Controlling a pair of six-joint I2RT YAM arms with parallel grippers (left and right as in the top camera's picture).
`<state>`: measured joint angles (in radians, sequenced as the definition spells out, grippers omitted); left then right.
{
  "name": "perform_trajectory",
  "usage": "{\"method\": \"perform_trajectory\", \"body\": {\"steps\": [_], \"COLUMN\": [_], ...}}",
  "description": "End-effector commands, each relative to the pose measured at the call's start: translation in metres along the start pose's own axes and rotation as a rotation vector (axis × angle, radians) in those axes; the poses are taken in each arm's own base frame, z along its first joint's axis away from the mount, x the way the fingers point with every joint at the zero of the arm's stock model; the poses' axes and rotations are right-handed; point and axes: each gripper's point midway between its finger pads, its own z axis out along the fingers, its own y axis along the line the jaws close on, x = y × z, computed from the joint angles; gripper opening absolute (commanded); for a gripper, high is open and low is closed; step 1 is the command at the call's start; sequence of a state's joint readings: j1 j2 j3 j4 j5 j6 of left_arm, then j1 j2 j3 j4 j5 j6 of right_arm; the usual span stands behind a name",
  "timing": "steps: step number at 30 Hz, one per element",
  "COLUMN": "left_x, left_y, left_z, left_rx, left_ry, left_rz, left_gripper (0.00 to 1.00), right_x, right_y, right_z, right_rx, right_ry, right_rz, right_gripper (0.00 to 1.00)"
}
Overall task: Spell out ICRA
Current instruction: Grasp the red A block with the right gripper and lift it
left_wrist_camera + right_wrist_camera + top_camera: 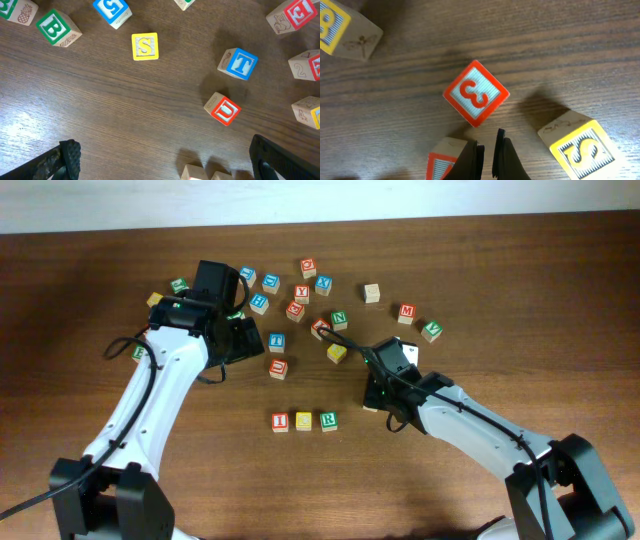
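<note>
Toward the near middle of the wooden table (480, 270), between my two arms, lies a row of three letter blocks: a red block that reads as I (280, 421), a yellow block (304, 421) whose letter is too small to read, and a green R block (328, 421). They sit side by side, close together. The other blocks lie scattered farther back, and I cannot tell which of them carries an A.

My left gripper (164, 142) hovers over bare wood with its jaws spread wide and nothing between them. A red U block (222, 109) and a blue T block (238, 63) lie just ahead of it, near each other but apart.

My right gripper (489, 142) has its fingers drawn almost together and grips nothing. Just in front of the tips lies a red 3 block (476, 93), turned corner-on. A yellow S block (582, 147) sits off to one side.
</note>
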<state>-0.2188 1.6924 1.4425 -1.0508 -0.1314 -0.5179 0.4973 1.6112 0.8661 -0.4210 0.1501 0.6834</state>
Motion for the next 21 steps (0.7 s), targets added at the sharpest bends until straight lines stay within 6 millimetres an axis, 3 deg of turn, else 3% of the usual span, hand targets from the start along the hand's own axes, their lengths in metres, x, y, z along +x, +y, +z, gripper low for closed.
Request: {"method": "perform_trajectory", "body": {"steps": [1,6,10,14,16,21], "left_x": [-0.004,-0.004,-0.004,-0.004,-0.004,-0.004], "left_y": [-0.001,-0.001,-0.001,-0.001,-0.001,-0.001], "left_z": [-0.006,-0.006,-0.006,-0.006,-0.006,-0.006], "left_rx": [0.007,0.007,0.007,0.007,0.007,0.007], "left_ry": [-0.02,-0.02,-0.02,-0.02,-0.02,-0.02], "left_rz": [-0.014,-0.014,-0.014,-0.014,-0.014,-0.014], "left_gripper": [0.99,0.99,0.99,0.99,0.99,0.99], "right_x": [-0.006,-0.005,0.007,0.012,0.008,-0.021], "right_y": [0.004,0.017,0.015,0.018,0.02,0.036], "right_z": [0.001,0.006,0.021,0.022,0.022,0.015], "right_rx": [-0.008,-0.072,-0.055,-0.074,-0.084,-0.122], "right_ry": [-0.035,-0.018,0.034,0.056,0.043,-0.056], "right_rz": [0.001,0.004,-0.003,-0.004,-0.013,-0.124], "right_gripper": [0.04,0.04,0.04,0.04,0.04,0.04]}}
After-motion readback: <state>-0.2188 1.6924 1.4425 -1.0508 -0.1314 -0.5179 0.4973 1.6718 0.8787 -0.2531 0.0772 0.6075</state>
